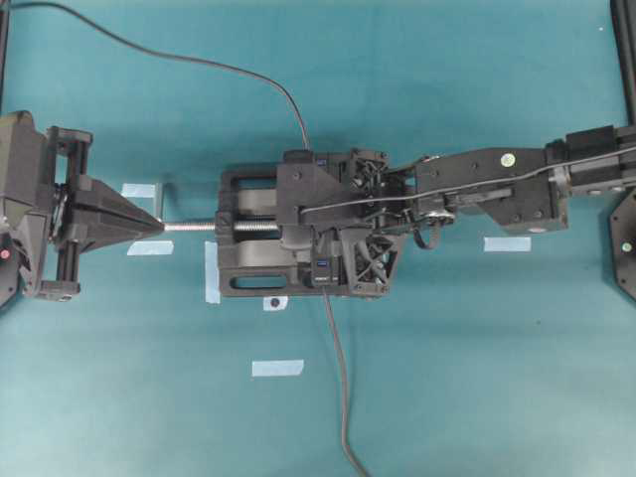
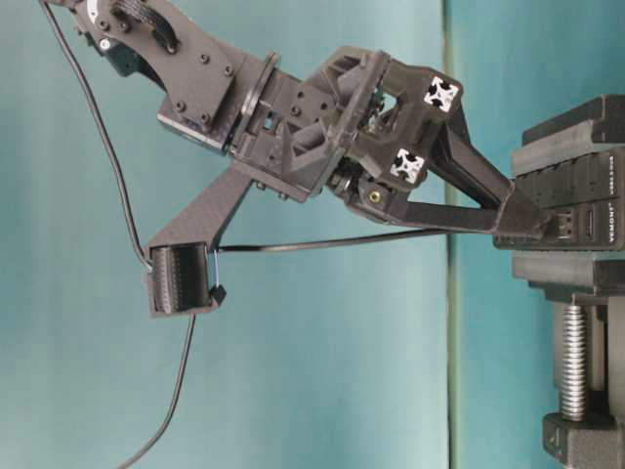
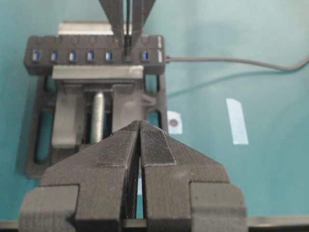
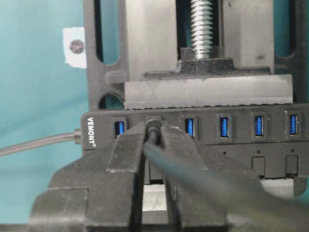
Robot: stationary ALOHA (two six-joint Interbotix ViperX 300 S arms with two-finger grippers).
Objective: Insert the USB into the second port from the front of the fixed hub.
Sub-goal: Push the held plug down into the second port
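Insertion step: right gripper (image 4: 153, 140) is clamped on the USB (image 4: 152, 126), plug nose at the second port, counting from the VEMONT-labelled end of the hub (image 4: 251, 145); the first blue port (image 4: 119, 127) sits next to it and stays free. Seating depth is hidden by the fingers. Hub is held in the vise (image 1: 260, 246). Left gripper (image 1: 149, 225) is closed on nothing, parked at the vise screw tip (image 1: 189, 227). Next, I'd judge: straight push along the port axis, no yaw, then release.

You've got a long matte-black plastic hub (image 4: 193, 133) with bright blue port tongues (image 4: 224, 126), white lettering, clamped in a vise on a teal table (image 1: 447, 378).
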